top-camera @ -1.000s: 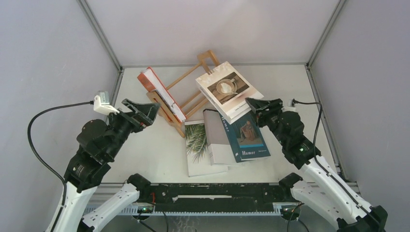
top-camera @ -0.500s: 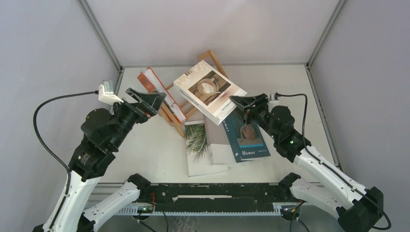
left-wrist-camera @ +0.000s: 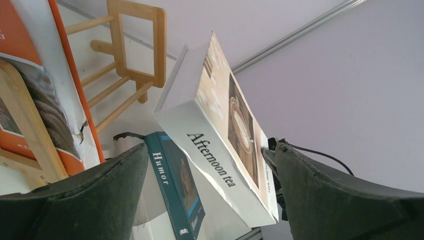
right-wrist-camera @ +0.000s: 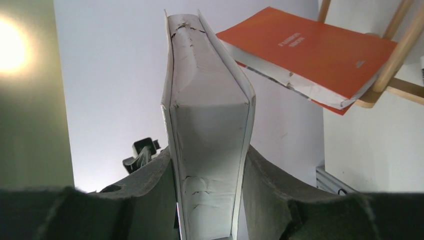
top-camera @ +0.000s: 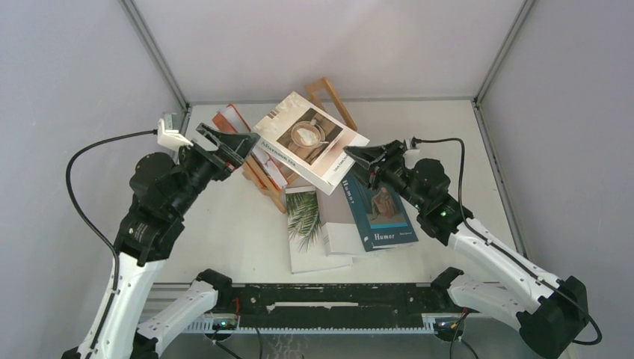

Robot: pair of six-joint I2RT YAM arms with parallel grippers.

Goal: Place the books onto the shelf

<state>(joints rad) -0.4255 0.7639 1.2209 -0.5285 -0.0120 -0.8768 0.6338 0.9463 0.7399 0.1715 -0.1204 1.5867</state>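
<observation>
Top view: right gripper (top-camera: 359, 159) pinches the cup-cover book (top-camera: 308, 140), tilted above the shelf (top-camera: 333, 96); left gripper (top-camera: 228, 139) is spread, empty. Left wrist: its spine faces the orange book (left-wrist-camera: 10, 35). Right wrist: fingers (right-wrist-camera: 150, 185) clamp the pages. Next, likely: bring it to the left gripper, which takes hold of it.
</observation>
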